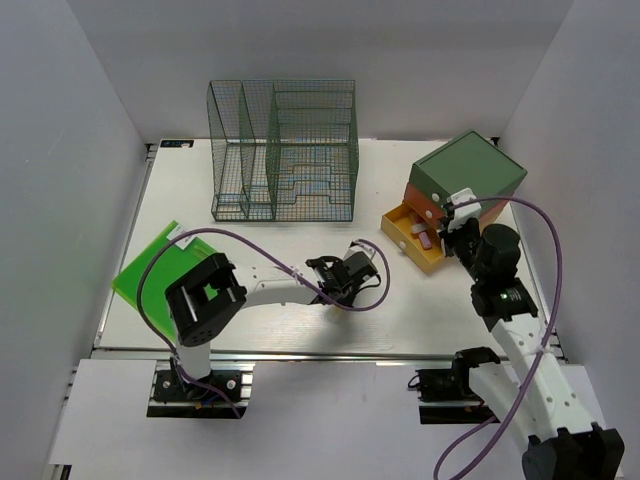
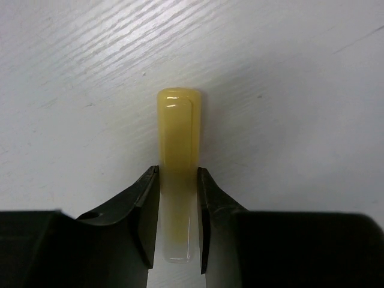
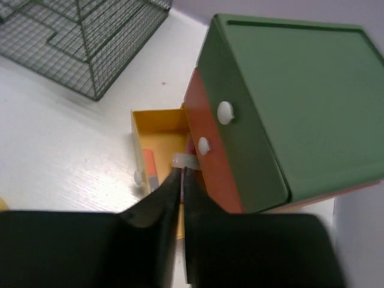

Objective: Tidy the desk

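Note:
On the white desk (image 1: pixel 420 310) lies a yellow translucent marker-like stick (image 2: pixel 178 126). My left gripper (image 2: pixel 178 171) is shut on its lower half, one finger against each side, at mid-desk (image 1: pixel 362 262). My right gripper (image 3: pixel 182 171) hangs over the open yellow drawer (image 3: pixel 159 123) of the green-topped drawer box (image 3: pixel 288 90). Its jaws are shut and empty, and beyond them in the drawer lies a thin pink thing with a whitish end (image 3: pixel 186 161). From above, that gripper (image 1: pixel 452 228) is at the box's front.
A green wire-mesh rack (image 1: pixel 285 150) stands at the back centre. A bright green flat pad (image 1: pixel 150 265) lies at the left edge under the left arm. An orange stick (image 3: pixel 149 165) lies in the yellow drawer. White walls close in on three sides.

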